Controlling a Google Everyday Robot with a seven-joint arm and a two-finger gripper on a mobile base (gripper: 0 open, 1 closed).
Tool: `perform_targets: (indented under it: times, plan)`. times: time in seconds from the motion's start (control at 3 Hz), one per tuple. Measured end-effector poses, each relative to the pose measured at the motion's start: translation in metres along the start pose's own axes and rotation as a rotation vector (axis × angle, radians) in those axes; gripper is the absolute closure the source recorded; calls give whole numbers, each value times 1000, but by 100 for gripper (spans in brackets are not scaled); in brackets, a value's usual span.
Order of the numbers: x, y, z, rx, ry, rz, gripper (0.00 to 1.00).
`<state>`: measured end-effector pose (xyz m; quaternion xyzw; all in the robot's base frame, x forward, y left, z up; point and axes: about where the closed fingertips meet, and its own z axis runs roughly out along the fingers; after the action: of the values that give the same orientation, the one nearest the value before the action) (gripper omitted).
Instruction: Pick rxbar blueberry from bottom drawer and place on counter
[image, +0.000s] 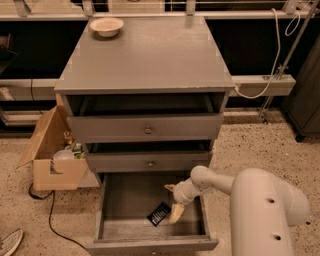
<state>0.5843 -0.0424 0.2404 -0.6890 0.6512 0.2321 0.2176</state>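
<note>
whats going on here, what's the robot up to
The robot's arm reaches down into the open bottom drawer. Its gripper is open, just right of the rxbar, which lies flat on the drawer floor and is not yet grasped. Up on the counter, a bowl sits at the back left corner.

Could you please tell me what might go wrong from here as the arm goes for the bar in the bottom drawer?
1. The rxbar blueberry lies flat on the floor of the bottom drawer, beside the open gripper. A finger may push it aside rather than grip it.
2. The middle drawer stands partly open just above the arm. Lifting straight up toward the counter could knock the arm against its front.
</note>
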Motion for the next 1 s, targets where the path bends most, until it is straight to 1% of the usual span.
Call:
perform_targets:
  times: [0.33,0.67,1.0]
  plan:
    - [16,-9,32,-24,23,-51,0]
    - [26,-15,59,-22,52,-75,0]
    - [29,-15,89,-41,96,-97,0]
